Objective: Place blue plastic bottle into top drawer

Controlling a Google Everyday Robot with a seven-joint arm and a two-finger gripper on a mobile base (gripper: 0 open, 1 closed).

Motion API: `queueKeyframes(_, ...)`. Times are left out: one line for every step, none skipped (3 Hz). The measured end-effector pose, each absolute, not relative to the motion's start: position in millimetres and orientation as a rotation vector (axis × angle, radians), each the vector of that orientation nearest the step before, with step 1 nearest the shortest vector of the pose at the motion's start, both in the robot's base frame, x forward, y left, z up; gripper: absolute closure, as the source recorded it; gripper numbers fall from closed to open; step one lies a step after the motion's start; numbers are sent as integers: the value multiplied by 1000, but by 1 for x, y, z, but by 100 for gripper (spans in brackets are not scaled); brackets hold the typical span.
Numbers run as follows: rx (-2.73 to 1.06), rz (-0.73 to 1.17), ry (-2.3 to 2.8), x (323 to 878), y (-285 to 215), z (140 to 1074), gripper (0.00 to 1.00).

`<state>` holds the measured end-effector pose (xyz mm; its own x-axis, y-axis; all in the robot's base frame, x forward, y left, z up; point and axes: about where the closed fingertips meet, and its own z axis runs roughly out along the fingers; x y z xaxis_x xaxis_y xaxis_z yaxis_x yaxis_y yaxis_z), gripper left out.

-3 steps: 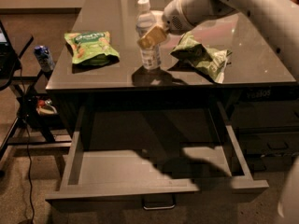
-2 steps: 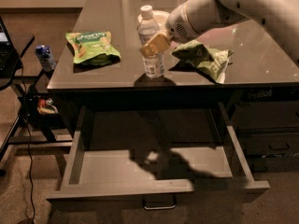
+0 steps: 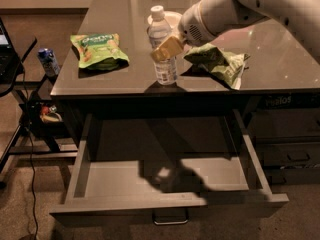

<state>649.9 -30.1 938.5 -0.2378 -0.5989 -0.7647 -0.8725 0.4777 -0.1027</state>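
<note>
Camera view: one blue plastic bottle (image 3: 165,72) upright on the tabletop (image 3: 280,64) near its front edge, with the gripper (image 3: 167,49) apparently clamped round its middle. Two snack bags, left (image 3: 99,49) and right (image 3: 218,62). One top drawer (image 3: 165,206) open below. One blue can (image 3: 48,62) far left.

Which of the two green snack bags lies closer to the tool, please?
The crumpled bag at the picture's right, just beside the tool at the blue plastic bottle; the other bag lies flat, left of the bottle.
</note>
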Motion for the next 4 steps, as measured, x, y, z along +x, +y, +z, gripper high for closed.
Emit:
queueKeyframes(-1171, 428, 2000, 622, -45, 940, 100)
queueKeyframes(-1112, 413, 2051, 588, -64, 936, 100)
queueKeyframes(-1066, 413, 2099, 552, -83, 927, 100)
queueKeyframes(-1066, 413, 2099, 552, -83, 927, 100)
